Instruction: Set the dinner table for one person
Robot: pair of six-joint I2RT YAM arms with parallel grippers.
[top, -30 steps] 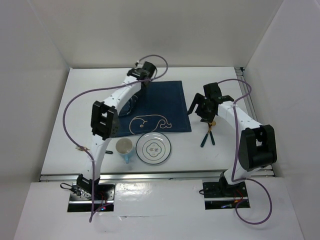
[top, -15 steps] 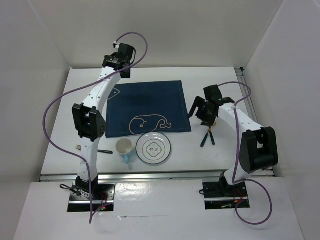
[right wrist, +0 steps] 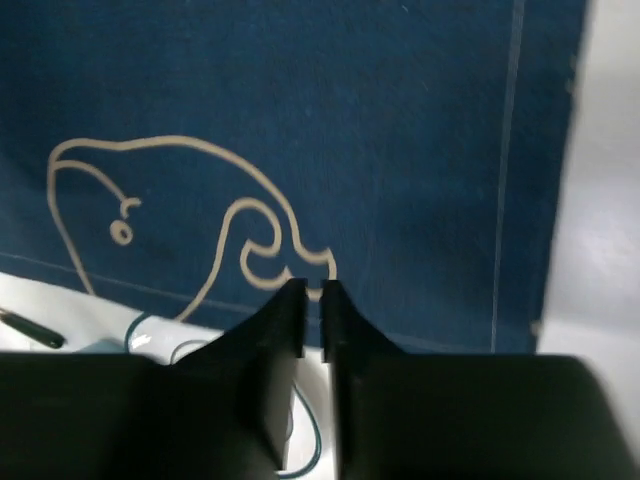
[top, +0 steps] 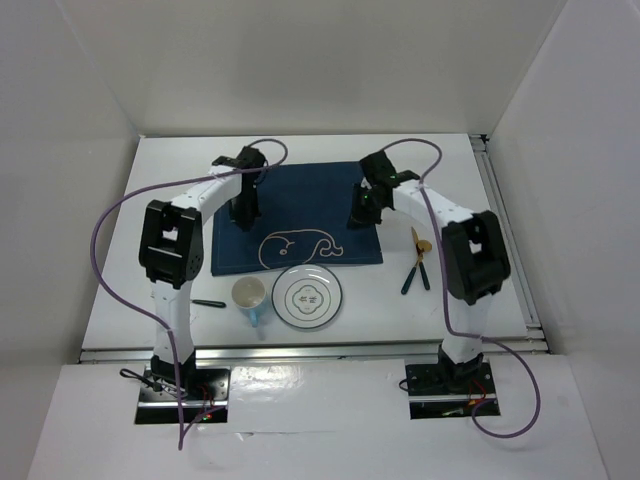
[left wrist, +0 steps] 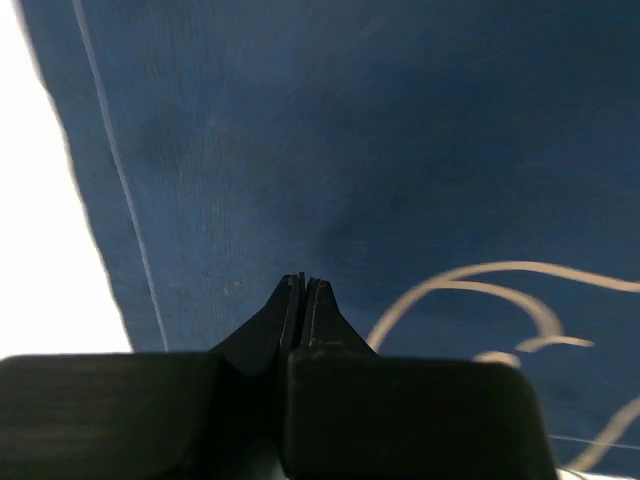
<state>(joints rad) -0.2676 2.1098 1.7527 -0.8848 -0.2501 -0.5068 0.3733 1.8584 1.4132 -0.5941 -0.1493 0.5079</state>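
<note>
L arm reaches over cloth, left gripper point(left wrist: 303, 285) jaws pressed together; R arm likewise, right gripper point(right wrist: 312, 290) jaws a narrow slit apart. Navy woven placemat point(top: 310, 200), whale outline, flat on matte white dinner table point(top: 380, 300)

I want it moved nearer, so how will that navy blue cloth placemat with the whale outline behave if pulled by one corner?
The navy blue cloth placemat looks thin and lies flat on the white table, so it is probably light and floppy, bunching rather than sliding whole. The round white plate sits at its near edge and might get nudged.
</note>
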